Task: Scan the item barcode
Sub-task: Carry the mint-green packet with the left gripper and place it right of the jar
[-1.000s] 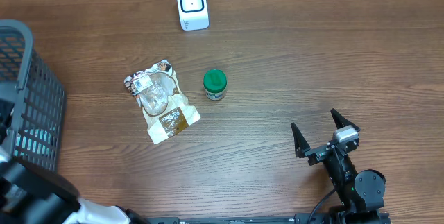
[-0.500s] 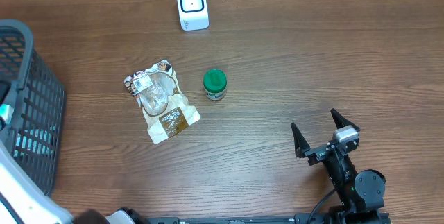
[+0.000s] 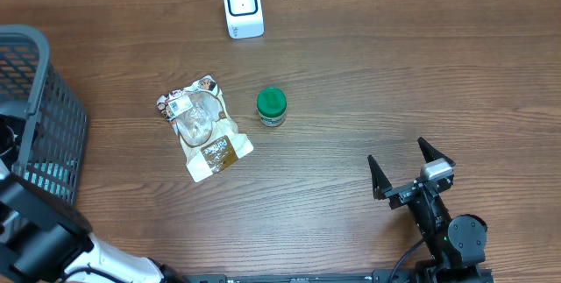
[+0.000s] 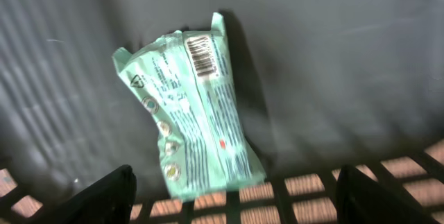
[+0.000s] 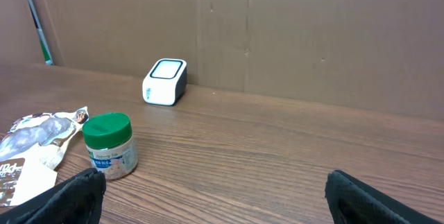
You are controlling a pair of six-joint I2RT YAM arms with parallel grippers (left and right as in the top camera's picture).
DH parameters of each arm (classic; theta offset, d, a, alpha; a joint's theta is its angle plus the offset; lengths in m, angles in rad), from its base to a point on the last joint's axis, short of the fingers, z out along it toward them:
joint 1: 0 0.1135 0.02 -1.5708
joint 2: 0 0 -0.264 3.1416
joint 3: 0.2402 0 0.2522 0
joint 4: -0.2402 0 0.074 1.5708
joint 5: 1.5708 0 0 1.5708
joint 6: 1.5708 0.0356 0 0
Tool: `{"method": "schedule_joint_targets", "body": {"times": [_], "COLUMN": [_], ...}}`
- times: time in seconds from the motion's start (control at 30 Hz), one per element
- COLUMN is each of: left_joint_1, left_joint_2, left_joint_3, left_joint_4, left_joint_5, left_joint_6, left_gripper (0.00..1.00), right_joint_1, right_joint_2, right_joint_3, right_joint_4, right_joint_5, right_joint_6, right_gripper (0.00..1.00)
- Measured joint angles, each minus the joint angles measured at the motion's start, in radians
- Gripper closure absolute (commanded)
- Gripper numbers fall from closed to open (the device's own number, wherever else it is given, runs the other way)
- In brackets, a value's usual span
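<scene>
Basket half outside overhead view, mint packet inside.

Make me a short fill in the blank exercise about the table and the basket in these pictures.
1. The jar has a ____ lid.
2. The mint packet, barcode up, lies inside the ____.
3. The right gripper holds nothing; its jaws stand ____.
Missing words: green; basket; open.

The counter looks bright and sharp from above. Inside the basket it is dim and blurry.
</scene>
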Motion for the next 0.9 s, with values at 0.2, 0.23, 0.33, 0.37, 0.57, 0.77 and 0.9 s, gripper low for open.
{"method": "schedule_joint_targets", "body": {"times": [0.2,0.23,0.33,0.37,0.57,0.77,0.9], "left_joint_1": [0.002,0.002,0.002,0.002,0.002,0.004,0.004], "left_joint_2": [0.124,0.146,0.193,0.209,0.22,0.225,0.225], "left_joint_3": [0.0,0.0,0.0,0.0,0.004,0.01,0.018], "left_joint_4": [0.012,0.013,0.014,0.014,0.012,-0.001,-0.013], "left_joint_5": [0.0,0.0,-0.002,-0.012,-0.044,-0.091,-0.094], "left_joint_6": [-0.006,-0.007,-0.007,-0.007,-0.003,0.017,0.042], "left_gripper": [0.32,0.33,0.34,0.34,0.79,0.96,0.96], "right_joint_1": [0.0,0.0,0.0,0.0,0.0,0.0,0.0], "right_joint_2": [0.0,0.0,0.0,0.0,0.0,0.0,0.0], "right_joint_3": [0.0,0.0,0.0,0.0,0.0,0.0,0.0], "right_joint_4": [0.0,0.0,0.0,0.0,0.0,0.0,0.0], "right_joint_5": [0.0,0.0,0.0,0.0,0.0,0.0,0.0], "right_joint_6": [0.0,0.0,0.0,0.0,0.0,0.0,0.0], "right_gripper": [0.0,0.0,0.0,0.0,0.0,0.0,0.0]}}
